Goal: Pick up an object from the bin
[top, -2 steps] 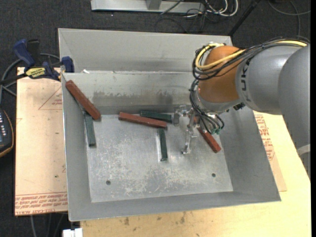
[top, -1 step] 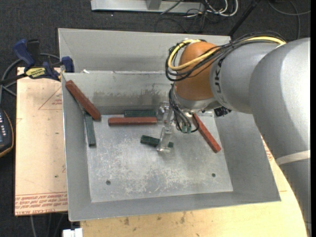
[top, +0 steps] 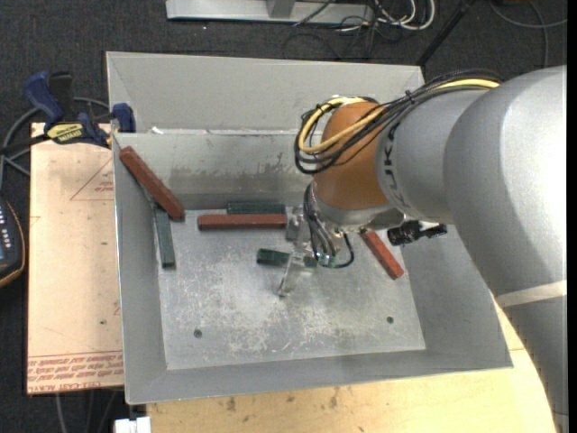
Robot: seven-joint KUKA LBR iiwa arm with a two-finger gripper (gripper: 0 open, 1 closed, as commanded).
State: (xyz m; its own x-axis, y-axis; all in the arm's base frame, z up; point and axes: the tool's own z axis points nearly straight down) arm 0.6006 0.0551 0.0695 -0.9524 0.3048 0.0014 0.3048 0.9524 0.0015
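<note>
The arm (top: 469, 179) reaches into the grey bin (top: 270, 332) from its right edge. No object appears lifted, so grasp and lift remain to be done. The bin holds a long brown bar (top: 151, 183) against the left wall, a second brown bar (top: 242, 222) near the back wall, a red bar (top: 383, 253) at the right, and a small dark green block (top: 269, 258) mid-floor, just beside the jaws. Whether the jaws are open or closed cannot be told.
</note>
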